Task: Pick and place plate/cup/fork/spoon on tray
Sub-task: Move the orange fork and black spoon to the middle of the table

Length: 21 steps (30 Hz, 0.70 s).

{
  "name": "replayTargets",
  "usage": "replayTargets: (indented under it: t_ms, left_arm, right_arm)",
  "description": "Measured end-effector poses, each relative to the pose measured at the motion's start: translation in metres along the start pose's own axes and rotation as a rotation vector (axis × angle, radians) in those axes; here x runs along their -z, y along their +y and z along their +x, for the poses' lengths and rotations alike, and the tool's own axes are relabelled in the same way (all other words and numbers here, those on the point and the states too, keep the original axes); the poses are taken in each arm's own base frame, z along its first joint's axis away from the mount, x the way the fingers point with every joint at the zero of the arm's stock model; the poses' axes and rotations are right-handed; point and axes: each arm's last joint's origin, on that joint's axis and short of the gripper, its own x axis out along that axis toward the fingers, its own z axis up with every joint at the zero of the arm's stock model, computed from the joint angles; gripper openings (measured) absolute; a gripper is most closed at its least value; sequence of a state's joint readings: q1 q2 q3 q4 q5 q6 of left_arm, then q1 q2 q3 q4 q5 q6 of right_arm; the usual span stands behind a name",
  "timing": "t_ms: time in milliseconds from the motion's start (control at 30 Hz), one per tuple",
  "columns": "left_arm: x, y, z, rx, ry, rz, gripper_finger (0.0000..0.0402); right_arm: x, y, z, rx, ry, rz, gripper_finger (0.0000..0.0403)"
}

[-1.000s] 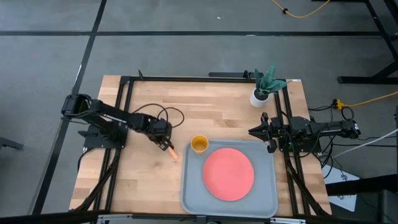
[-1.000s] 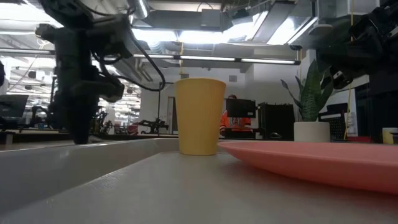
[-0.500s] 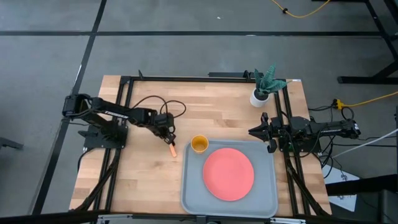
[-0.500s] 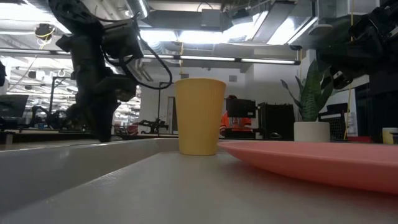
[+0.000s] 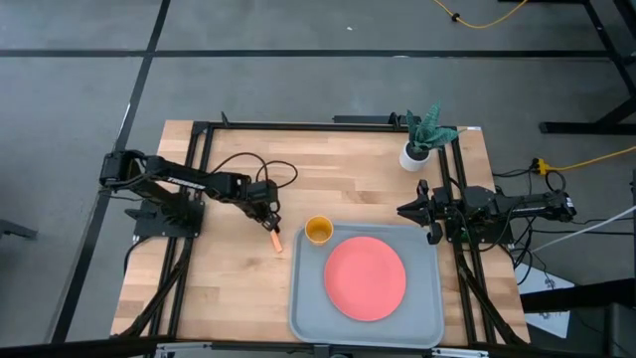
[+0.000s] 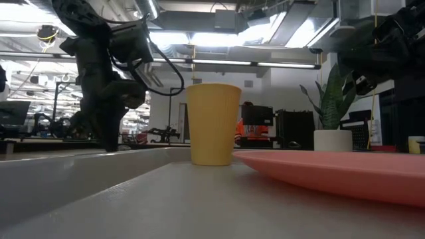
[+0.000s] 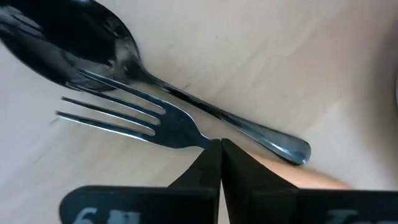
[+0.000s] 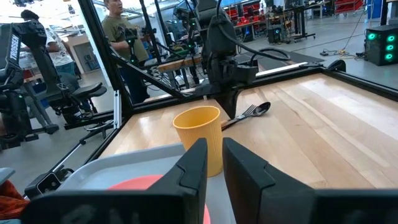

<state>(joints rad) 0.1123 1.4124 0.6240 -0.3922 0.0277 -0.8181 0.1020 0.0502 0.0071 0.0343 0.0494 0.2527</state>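
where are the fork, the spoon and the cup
fork (image 7: 168, 121), left wrist view, on the neck just below the tines
spoon (image 7: 93, 43), left wrist view, on the dark bowl
cup (image 5: 318, 231), high view, on its open top

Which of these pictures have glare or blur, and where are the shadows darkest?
Low view: bright ceiling lights wash out the background, leaving the left arm a dark silhouette; the near plate edge is soft. Left wrist view: the spoon bowl carries bright reflections and the fork casts a faint shadow on the wood. High view: evenly lit, no glare on the tray.
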Motion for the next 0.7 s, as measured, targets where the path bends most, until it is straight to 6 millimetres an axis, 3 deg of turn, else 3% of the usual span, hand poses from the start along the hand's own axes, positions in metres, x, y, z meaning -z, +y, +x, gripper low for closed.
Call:
replayTargets:
  t_ms: [167,267,433,700]
  left_arm:
    - [-0.008,-0.008,-0.006,0.003,-0.045,0.039,0.0]
    - [-0.008,-0.015,-0.013,0.027,0.023,0.056,0.0]
    - [0.012,-0.018,-0.017,0.013,0.217,0.088,0.0]
    - [0.029,-0.03,-0.009,-0.079,0.173,0.097,0.0]
  right_arm:
    - [0.0,0.0,0.0,0.0,0.001,-0.001,0.0056]
    - [0.0,0.0,0.0,-0.001,0.001,0.001,0.0056]
    - [0.0,0.0,0.0,-0.009,0.003,-0.002,0.0056]
    - [0.0,0.0,0.0,-0.009,0.004,-0.003,0.0056]
